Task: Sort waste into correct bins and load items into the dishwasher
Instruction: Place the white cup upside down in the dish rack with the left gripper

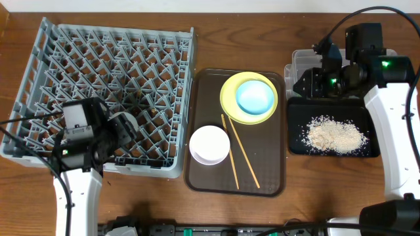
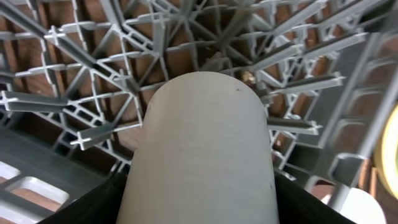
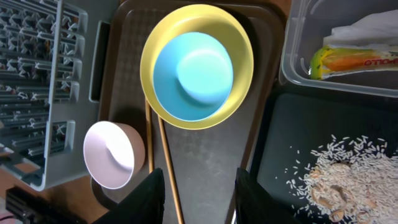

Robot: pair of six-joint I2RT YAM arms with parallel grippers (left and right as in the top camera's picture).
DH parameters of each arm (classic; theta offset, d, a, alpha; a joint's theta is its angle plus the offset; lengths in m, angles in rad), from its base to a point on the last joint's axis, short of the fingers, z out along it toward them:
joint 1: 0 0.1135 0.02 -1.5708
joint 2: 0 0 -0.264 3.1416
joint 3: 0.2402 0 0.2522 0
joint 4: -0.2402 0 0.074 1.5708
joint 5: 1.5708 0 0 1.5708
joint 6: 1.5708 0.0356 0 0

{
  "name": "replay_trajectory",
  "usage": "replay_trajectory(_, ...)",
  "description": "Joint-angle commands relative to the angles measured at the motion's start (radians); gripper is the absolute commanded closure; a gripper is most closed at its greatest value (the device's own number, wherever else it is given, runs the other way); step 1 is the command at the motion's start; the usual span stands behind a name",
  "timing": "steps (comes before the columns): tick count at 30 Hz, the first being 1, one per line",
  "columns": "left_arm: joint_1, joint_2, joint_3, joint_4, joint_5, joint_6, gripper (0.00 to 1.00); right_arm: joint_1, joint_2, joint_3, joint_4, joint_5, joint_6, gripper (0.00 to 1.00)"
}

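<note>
In the left wrist view a small white cup [image 2: 205, 143] fills the space between my left gripper's [image 2: 200, 193] dark fingers, which are shut on its sides. It hangs just over the pegs of the grey dishwasher rack [image 1: 98, 59], near the rack's front edge, where the left gripper [image 1: 121, 128] shows from overhead. The yellow plate [image 3: 236, 37] carries the light blue bowl [image 3: 193, 74]. The white bowl [image 3: 114, 154] and two chopsticks [image 3: 169, 168] lie beside it. My right gripper [image 3: 199, 199] is open and empty, high above the tray's right edge. Napkin [image 3: 373, 25] and wrapper [image 3: 354, 61] lie in the clear tub [image 3: 292, 68]. Rice crumbs [image 3: 348, 180] lie in the black tray [image 3: 280, 143].
The plate, bowls and chopsticks rest on a dark brown serving tray [image 1: 262, 177] between the rack and the two bins. The right arm [image 1: 394, 118] runs along the table's right side, over the black tray's [image 1: 295, 108] outer edge.
</note>
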Motion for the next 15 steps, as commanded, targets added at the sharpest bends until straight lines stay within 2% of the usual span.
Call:
replay_trajectory(1,0.005,0.045,0.024,0.003,-0.035,0.014,0.81,-0.009,-0.002,0.016,-0.002,0.006,-0.016,0.65)
replay_trajectory(7,0.005,0.156,0.024,0.020,-0.035,0.014,0.73,-0.009,-0.002,0.016,-0.012,0.006,-0.016,0.63)
replay_trajectory(10,0.005,0.205,0.024,0.047,-0.035,0.014,0.58,-0.009,-0.002,0.016,-0.012,0.005,-0.016,0.55)
replay_trajectory(12,0.005,0.225,0.024,0.064,-0.035,0.014,0.54,-0.009,-0.002,0.016,-0.012,0.005,-0.016,0.50)
replay_trajectory(15,0.005,0.229,0.024,0.093,-0.035,0.014,0.28,-0.009,-0.002,0.016,-0.012,0.006,-0.016,0.56)
